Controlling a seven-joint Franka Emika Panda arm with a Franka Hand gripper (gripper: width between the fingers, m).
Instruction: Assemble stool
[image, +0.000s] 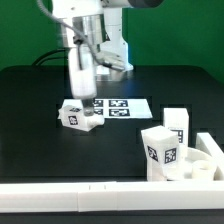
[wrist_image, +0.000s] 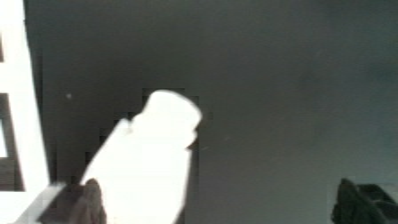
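Note:
My gripper (image: 82, 93) hangs open just above a white stool leg (image: 78, 115) that lies on the black table beside the marker board (image: 120, 106). In the wrist view the fingers (wrist_image: 71, 205) stand wide apart around my gripper's middle (wrist_image: 219, 205). The leg (wrist_image: 151, 150) shows as a bright white shape close against one finger, with a wide gap to the other. The round seat (image: 208, 160) sits at the exterior view's right. Two more tagged legs (image: 160, 150) (image: 176, 124) stand by it.
A long white rail (image: 60, 198) runs along the table's front edge. The marker board's edge shows at the side of the wrist view (wrist_image: 7, 100). The arm's base and cables stand at the back behind the gripper.

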